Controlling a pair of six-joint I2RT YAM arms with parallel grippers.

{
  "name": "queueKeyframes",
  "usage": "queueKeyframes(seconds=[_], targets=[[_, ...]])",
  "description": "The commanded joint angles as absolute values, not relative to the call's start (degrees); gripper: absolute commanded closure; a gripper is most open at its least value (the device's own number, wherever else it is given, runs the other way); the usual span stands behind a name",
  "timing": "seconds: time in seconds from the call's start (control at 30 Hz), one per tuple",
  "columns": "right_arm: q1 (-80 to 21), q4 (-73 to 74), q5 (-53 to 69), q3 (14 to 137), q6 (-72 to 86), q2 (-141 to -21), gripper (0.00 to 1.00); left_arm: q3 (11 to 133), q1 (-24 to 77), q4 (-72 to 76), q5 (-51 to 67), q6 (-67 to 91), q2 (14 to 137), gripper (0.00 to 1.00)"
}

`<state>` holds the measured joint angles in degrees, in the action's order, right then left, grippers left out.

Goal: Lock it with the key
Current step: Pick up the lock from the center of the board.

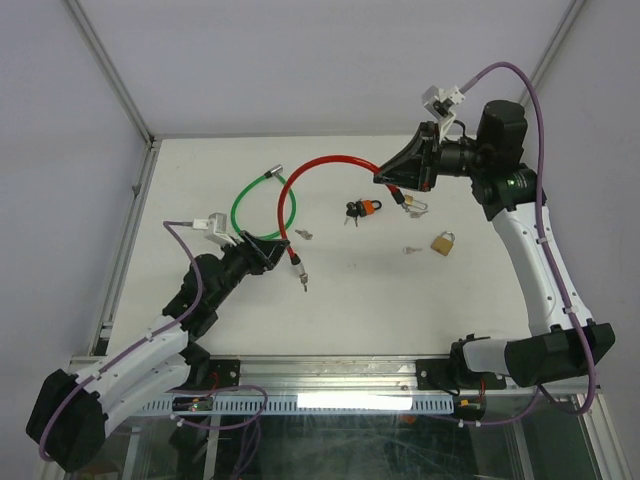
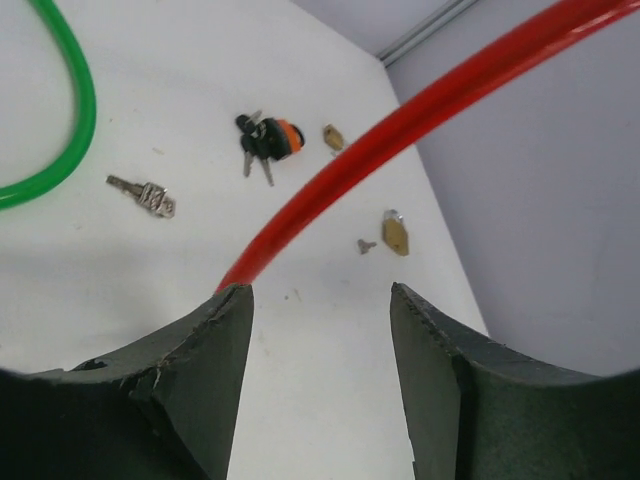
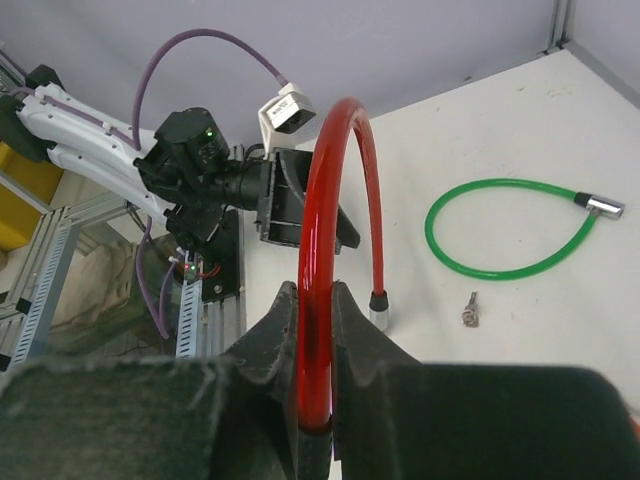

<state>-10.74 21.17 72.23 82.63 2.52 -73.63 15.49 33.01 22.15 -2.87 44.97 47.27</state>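
From my remote console, right arm's fingers (image 3: 352, 335) clamp the red plastic-coated cable loop (image 1: 330, 160) over the white tabletop (image 1: 380, 310), left fingers (image 2: 215, 350) spread wide beside it.

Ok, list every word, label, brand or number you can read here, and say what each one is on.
No text can be read in any view.
Any marking on the brass padlock is too small to read.
Any stamping on the loose key is too blurred to read.
No lettering shows on the red cable lock or the green cable lock.
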Motion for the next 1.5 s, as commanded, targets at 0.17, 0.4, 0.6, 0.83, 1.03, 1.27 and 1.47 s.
queueKeyframes(seconds=[0.17,0.4,0.6,0.83,1.03,1.27,1.47], targets=[[-11.26,18.27,68.63,92.39,5.14,-76.16,1.00,16.86,33.05,14.72,-5.42,50.44,31.15,0.34],[-11.26,11.44,69.74,87.98,10.46,-74.75,1.00,9.64,33.05,39.68,-0.05,74.99,32.95,0.23],[-11.25,8.53,70.93,82.83,12.37,-71.22,1.00,9.08,33.00,58.58,-4.01,90.85,44.31,0.05],[-11.18,6.57,72.22,78.29,12.54,-67.18,1.00,18.62,33.04,42.78,-7.79,105.17,50.32,0.01],[-10.85,5.54,74.01,74.64,12.15,-63.62,1.00,21.87,33.05,40.02,-11.35,111.84,55.00,0.01],[-9.82,6.89,78.02,72.47,9.37,-61.35,1.00,26.22,33.43,36.93,-6.67,117.83,63.19,0.01],[-8.96,14.83,81.11,72.73,0.29,-59.68,1.00,27.43,33.92,29.11,-4.96,119.06,65.84,0.11]])
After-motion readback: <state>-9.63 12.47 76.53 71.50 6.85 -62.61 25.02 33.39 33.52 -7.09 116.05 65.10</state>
